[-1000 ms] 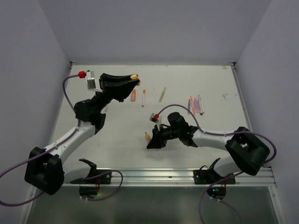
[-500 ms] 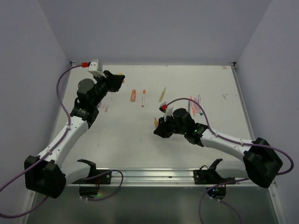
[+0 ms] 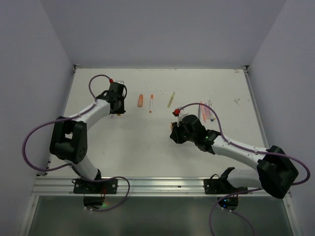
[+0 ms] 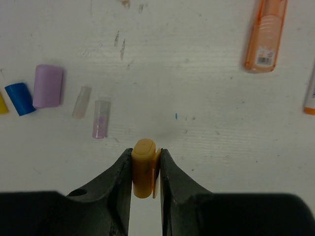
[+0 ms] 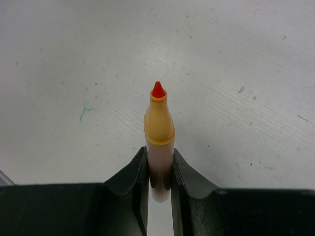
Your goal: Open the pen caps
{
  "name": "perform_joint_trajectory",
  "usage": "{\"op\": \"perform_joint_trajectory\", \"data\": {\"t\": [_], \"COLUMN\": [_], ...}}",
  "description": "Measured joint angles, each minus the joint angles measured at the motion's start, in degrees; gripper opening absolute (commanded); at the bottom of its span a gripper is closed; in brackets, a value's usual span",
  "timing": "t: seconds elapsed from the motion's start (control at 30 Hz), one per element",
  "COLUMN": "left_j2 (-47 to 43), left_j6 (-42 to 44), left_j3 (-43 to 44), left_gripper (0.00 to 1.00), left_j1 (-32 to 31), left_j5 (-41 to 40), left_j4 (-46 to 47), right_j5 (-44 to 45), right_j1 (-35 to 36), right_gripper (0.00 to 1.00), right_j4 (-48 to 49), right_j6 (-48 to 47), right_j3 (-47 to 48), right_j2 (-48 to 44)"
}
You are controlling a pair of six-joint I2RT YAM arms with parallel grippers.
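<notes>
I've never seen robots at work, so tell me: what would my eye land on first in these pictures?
Probably the right gripper, shut on an uncapped orange pen whose red tip points out over the white table. Next, the left gripper pinches a small orange cap, with a lilac cap and a blue cap lying loose on the table to its left in the wrist view.

Tallied six pen caps by the far left corner: yellow cap (image 4: 2,104), blue cap (image 4: 19,98), lilac cap (image 4: 47,86), pale cap (image 4: 81,102) and pinkish clear cap (image 4: 101,119) lying loose, plus one orange cap (image 4: 142,169) held. Tallied four separate pens: orange highlighter (image 3: 140,101), slim orange-and-white pen (image 3: 151,103) and yellow-green pen (image 3: 171,99) along the far edge, plus one uncapped orange pen (image 5: 159,123) held mid-bench. Cluster of pens (image 3: 205,111) toward the right edge, about five, too small to count surely.
</notes>
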Motion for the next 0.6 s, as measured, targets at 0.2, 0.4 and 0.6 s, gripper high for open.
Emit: {"op": "perform_joint_trajectory", "data": {"t": [0.2, 0.4, 0.6], "left_j2": [5.66, 10.03, 12.68], "left_j6": [0.70, 1.31, 1.46], "left_j3": [3.87, 5.38, 5.38], "left_gripper": [0.14, 0.22, 0.30], "left_j1": [0.00, 0.00, 0.00], "left_j5": [-5.38, -7.02, -7.26], "left_j4": [-3.45, -3.45, -3.50], "right_j5": [1.27, 1.42, 2.47], "right_j1": [-0.13, -0.13, -0.28], "right_gripper": [0.00, 0.00, 0.00], "right_j4": [-0.59, -0.66, -0.72], "right_j6": [0.00, 0.00, -0.02], "right_j3": [0.00, 0.00, 0.00], "right_j2": [0.00, 0.00, 0.00]}}
